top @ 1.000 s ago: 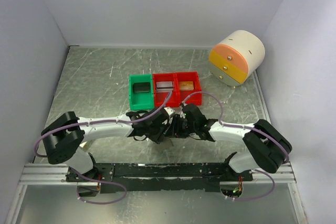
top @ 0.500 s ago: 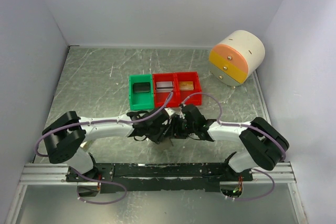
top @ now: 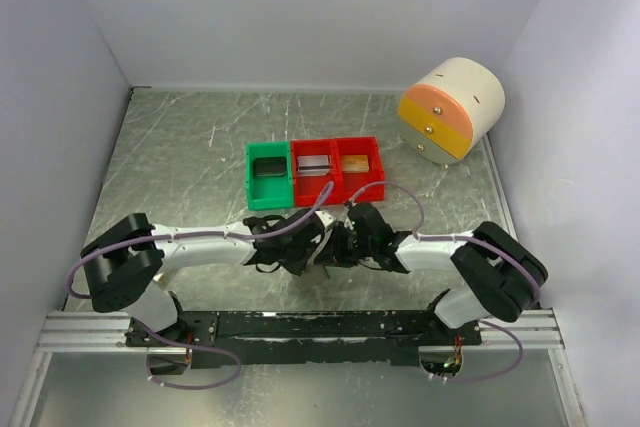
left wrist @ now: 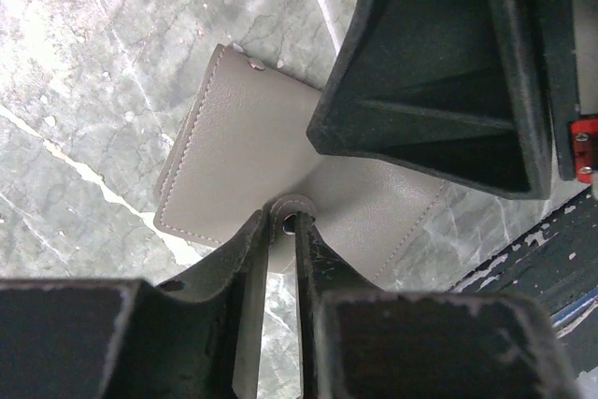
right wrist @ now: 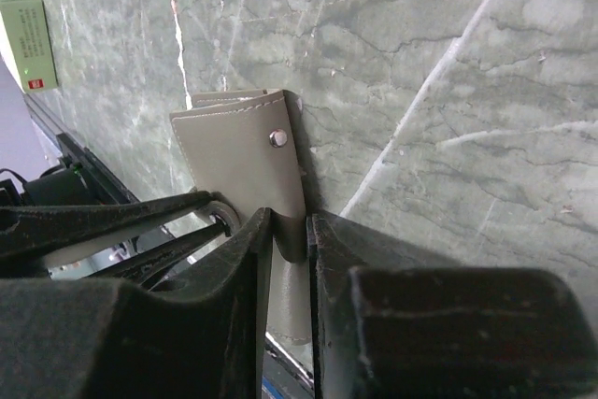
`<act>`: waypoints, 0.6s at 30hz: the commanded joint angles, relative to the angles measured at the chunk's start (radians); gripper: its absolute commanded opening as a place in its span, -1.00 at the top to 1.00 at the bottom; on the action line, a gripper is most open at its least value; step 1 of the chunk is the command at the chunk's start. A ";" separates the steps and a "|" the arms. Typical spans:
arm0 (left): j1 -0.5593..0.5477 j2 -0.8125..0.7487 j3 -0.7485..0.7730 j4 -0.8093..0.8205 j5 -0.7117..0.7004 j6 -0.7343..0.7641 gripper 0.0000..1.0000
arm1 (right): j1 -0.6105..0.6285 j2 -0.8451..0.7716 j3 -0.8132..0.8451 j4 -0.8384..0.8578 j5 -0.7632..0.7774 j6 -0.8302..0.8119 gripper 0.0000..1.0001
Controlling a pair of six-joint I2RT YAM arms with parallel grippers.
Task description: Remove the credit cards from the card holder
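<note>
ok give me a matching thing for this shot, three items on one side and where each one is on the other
Things
1. card holder
2. green bin
3. round drawer box

Places
a. far right of the table
b. just left of the red bins
c. pinched by the right gripper, with the left gripper closing on it

Pairs: 1-c, 2-b, 3-a
</note>
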 commanded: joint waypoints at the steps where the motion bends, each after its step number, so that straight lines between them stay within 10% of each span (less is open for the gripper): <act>1: -0.022 0.010 0.006 -0.044 -0.041 -0.001 0.58 | 0.003 -0.015 -0.017 -0.039 0.058 0.030 0.74; 11: -0.030 -0.063 -0.047 0.016 0.007 -0.021 0.82 | 0.001 -0.036 -0.038 -0.045 0.097 0.065 0.85; 18: -0.030 0.010 -0.008 -0.027 0.004 0.014 0.27 | 0.001 -0.024 -0.035 -0.036 0.082 0.053 0.81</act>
